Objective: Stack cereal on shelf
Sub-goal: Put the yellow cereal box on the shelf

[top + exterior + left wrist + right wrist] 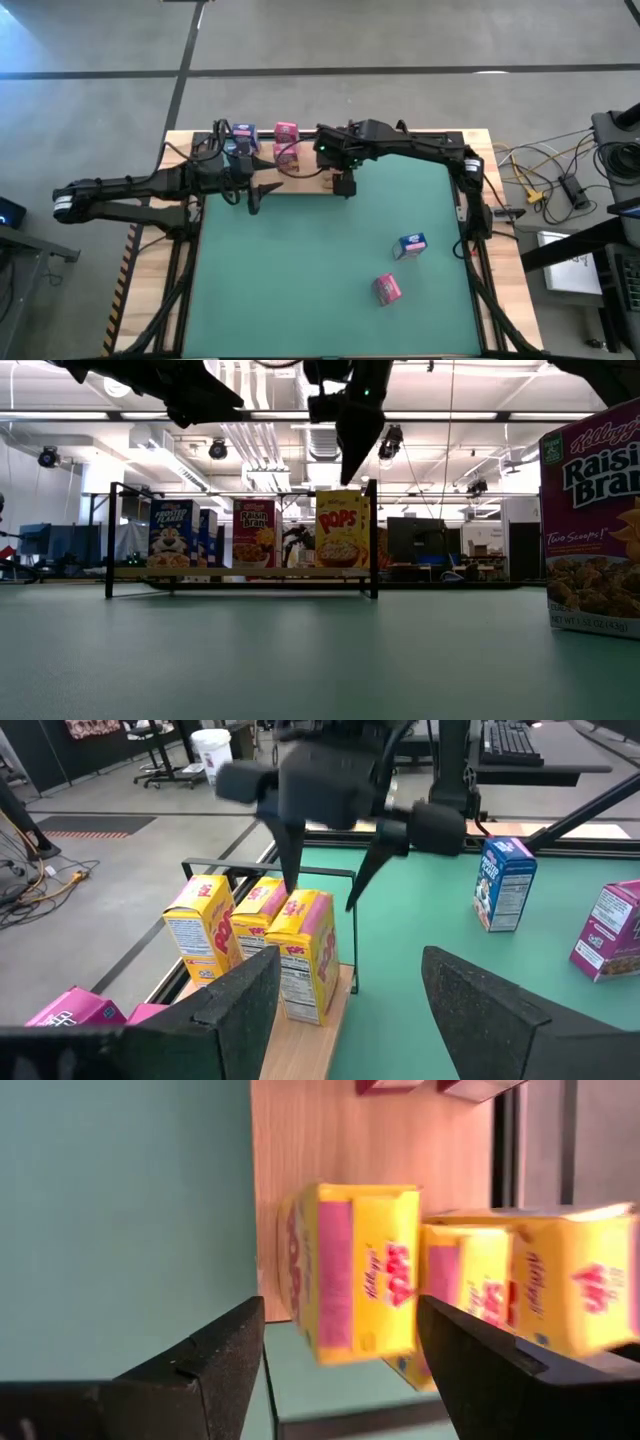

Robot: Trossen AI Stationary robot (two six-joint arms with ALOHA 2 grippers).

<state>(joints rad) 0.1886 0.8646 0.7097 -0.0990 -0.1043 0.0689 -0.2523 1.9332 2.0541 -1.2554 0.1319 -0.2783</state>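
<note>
At the far edge of the desk (180, 290) sits the shelf (305, 183), a flat light-wood panel framed by thin black metal posts, and everything else is easiest placed against it. Over its left part hangs the left end effector (252, 197), its dark matte fingers (240, 1005) spread wide with nothing between them. On the shelf beside it stand glossy printed cardboard boxes: a blue Frosted Flakes box (170, 533) at the left end, then a magenta Raisin Bran box (254, 533). Further right, three yellow Pops boxes (305, 952) stand upright in a tight cluster at the shelf's right end, side panels touching. The right end effector (344, 186) hovers directly above that cluster, fingers (215, 1355) parted and clear of the nearest yellow carton, holding nothing. From overhead both arms cover much of the shelf, so the exact count of boxes on it is hard to make out. Well in front of the shelf, on the smooth green mat (300, 280), a blue box (411, 245) stands alone, and nearer still a magenta box (387, 289) lies apart from it; the table-level camera cuts that box off at the frame's edge.
</note>
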